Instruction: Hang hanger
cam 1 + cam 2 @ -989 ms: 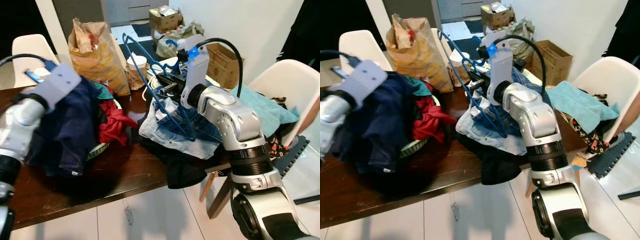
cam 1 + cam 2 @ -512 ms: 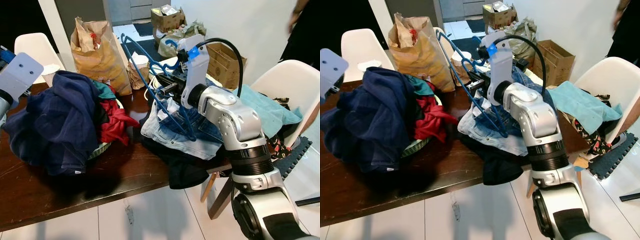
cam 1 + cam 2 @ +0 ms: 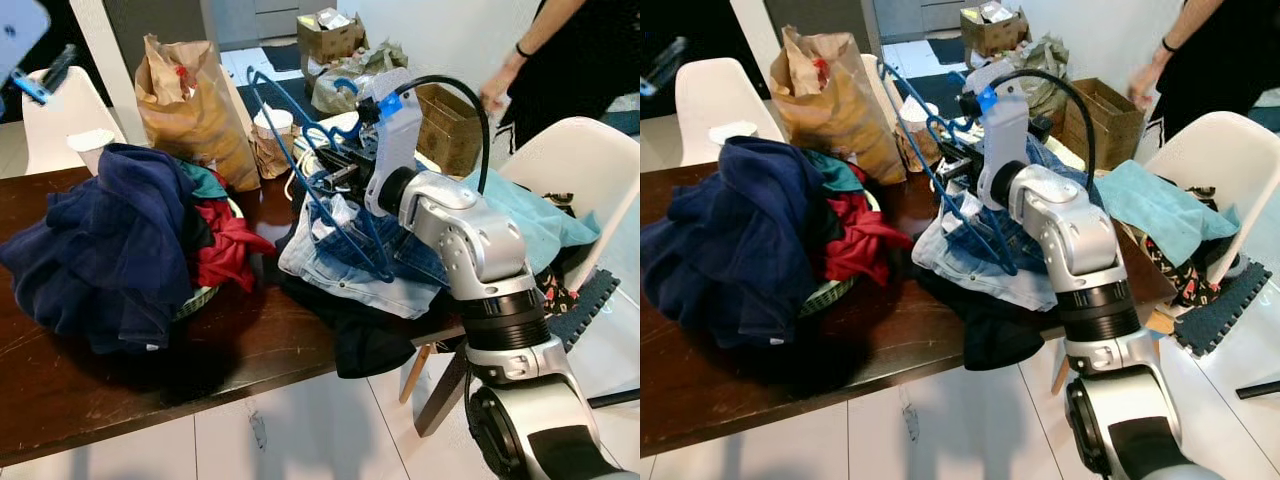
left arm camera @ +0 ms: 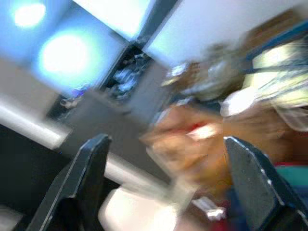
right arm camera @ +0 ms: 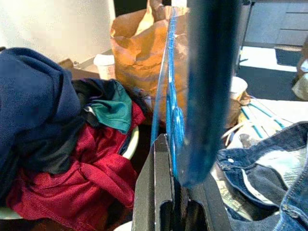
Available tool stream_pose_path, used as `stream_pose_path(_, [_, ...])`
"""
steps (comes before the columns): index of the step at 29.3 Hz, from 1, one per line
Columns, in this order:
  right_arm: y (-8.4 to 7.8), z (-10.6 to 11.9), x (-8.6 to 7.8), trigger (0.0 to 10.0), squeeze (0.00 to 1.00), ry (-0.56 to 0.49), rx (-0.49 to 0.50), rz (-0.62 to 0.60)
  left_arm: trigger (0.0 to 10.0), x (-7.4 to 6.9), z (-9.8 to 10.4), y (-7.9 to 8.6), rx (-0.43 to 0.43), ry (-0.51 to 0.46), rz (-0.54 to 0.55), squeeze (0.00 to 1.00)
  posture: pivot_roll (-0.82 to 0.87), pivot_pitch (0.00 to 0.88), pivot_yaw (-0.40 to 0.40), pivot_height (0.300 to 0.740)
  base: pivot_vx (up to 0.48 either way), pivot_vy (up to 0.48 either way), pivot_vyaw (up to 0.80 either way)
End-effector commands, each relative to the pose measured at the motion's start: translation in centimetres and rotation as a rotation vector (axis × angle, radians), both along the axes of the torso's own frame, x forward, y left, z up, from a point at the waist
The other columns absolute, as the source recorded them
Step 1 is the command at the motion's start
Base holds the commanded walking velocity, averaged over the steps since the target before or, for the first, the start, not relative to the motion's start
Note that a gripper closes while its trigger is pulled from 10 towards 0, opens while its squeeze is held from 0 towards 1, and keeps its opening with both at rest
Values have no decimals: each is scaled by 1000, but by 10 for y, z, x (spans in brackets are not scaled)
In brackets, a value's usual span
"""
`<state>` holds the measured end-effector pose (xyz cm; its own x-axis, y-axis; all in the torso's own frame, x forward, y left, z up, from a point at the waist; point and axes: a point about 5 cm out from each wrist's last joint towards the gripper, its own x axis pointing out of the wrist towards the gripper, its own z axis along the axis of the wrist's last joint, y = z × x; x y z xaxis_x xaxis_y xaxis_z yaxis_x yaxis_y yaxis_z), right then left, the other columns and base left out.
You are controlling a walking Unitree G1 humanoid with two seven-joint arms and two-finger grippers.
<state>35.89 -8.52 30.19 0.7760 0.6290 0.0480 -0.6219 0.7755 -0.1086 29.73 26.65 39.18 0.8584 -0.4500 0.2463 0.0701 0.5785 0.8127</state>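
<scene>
- Right gripper (image 5: 175, 159) clenched on blue hanger (image 3: 335, 195) above jeans (image 3: 345, 255) on table (image 3: 250, 345).
- Left gripper (image 4: 163, 187) raised, fingers (image 4: 86, 173) spread apart, grasping nothing.

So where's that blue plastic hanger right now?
In the left eye view, the blue plastic hanger stands clamped in the right gripper over the blue jeans, right of the red garment.

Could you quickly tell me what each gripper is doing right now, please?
Left gripper: open, holding nothing, raised off the table.
Right gripper: shut on the blue hanger, above the jeans.
</scene>
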Motion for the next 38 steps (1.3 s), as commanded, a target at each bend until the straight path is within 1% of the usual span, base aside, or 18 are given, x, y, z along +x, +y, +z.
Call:
stream_pose_path(1, [1, 0, 0, 10000, 0, -5, -10, 8, 10000, -9, 3, -7, 42, 48, -80, 0, -87, 86, 46, 740, 0, 0, 0])
stream_pose_path(3, [-9, -1, 4, 10000, 0, -1, -23, -12, 10000, -34, -5, -36, 162, 230, -360, 0, -73, 86, 48, 740, 0, 0, 0])
stream_pose_path(4, [-9, -1, 4, 10000, 0, -1, -23, -12, 10000, -34, -5, -36, 162, 230, -360, 0, -73, 86, 48, 740, 0, 0, 0])
stream_pose_path(7, [-26, -2, 11, 10000, 0, 13, -31, -65, 10000, -62, -17, -50, 332, 490, -580, 0, -59, 84, 54, 740, 0, 0, 0])
stream_pose_path(8, [-26, -2, 11, 10000, 0, 13, -31, -65, 10000, -62, -17, -50, 332, 490, -580, 0, -59, 84, 54, 740, 0, 0, 0])
stream_pose_path(9, [-30, -3, 13, 10000, 0, 20, -31, -80, 10000, -67, -20, -51, 371, 560, -618, 0, -55, 83, 58, 740, 0, 0, 0])
stream_pose_path(12, [-32, -4, 14, 10000, 0, 26, -30, -89, 10000, -71, -24, -51, 403, 619, -645, 0, -55, 83, 59, 740, 0, 0, 0])
stream_pose_path(14, [-34, -10, 15, 10000, 0, 49, -32, -96, 10000, -77, -43, -44, 527, 808, -645, 0, -52, 78, 68, 740, 0, 0, 0])
stream_pose_path(15, [-34, -10, 15, 10000, 0, 49, -32, -96, 10000, -77, -43, -44, 527, 808, -645, 0, -52, 78, 68, 740, 0, 0, 0])
stream_pose_path(17, [-35, -15, 15, 10000, 0, 68, -36, -102, 10000, -73, -68, -30, 688, 961, -516, 0, -53, 74, 77, 740, 0, 0, 0])
stream_pose_path(18, [-35, -15, 15, 10000, 0, 68, -36, -102, 10000, -73, -68, -30, 688, 961, -516, 0, -53, 74, 77, 740, 0, 0, 0])
stream_pose_path(20, [-36, -17, 14, 10000, 0, 77, -35, -105, 10000, -67, -86, -17, 810, 1028, -394, 0, -55, 73, 80, 740, 0, 0, 0])
stream_pose_path(27, [-39, -19, 15, 10000, 0, 82, -37, -114, 10000, -61, -100, -18, 862, 1020, -352, 0, -59, 67, 79, 740, 0, 0, 0])
stream_pose_path(31, [-41, -16, 16, 10000, 0, 75, -34, -120, 10000, -49, -105, -25, 909, 896, -324, 0, -60, 64, 79, 740, 0, 0, 0])
stream_pose_path(32, [-41, -15, 16, 10000, 0, 71, -31, -122, 10000, -43, -108, -32, 920, 817, -335, 0, -59, 62, 78, 740, 0, 0, 0])
stream_pose_path(33, [-41, -15, 16, 10000, 0, 71, -31, -122, 10000, -43, -108, -32, 920, 817, -335, 0, -59, 62, 78, 740, 0, 0, 0])
stream_pose_path(35, [-41, -13, 16, 10000, 0, 65, -30, -120, 10000, -35, -113, -48, 926, 698, -378, 0, -59, 61, 77, 740, 0, 0, 0])
stream_pose_path(38, [-40, -13, 16, 10000, 0, 60, -29, -119, 10000, -33, -119, -58, 942, 647, -417, 0, -59, 63, 79, 740, 0, 0, 0])
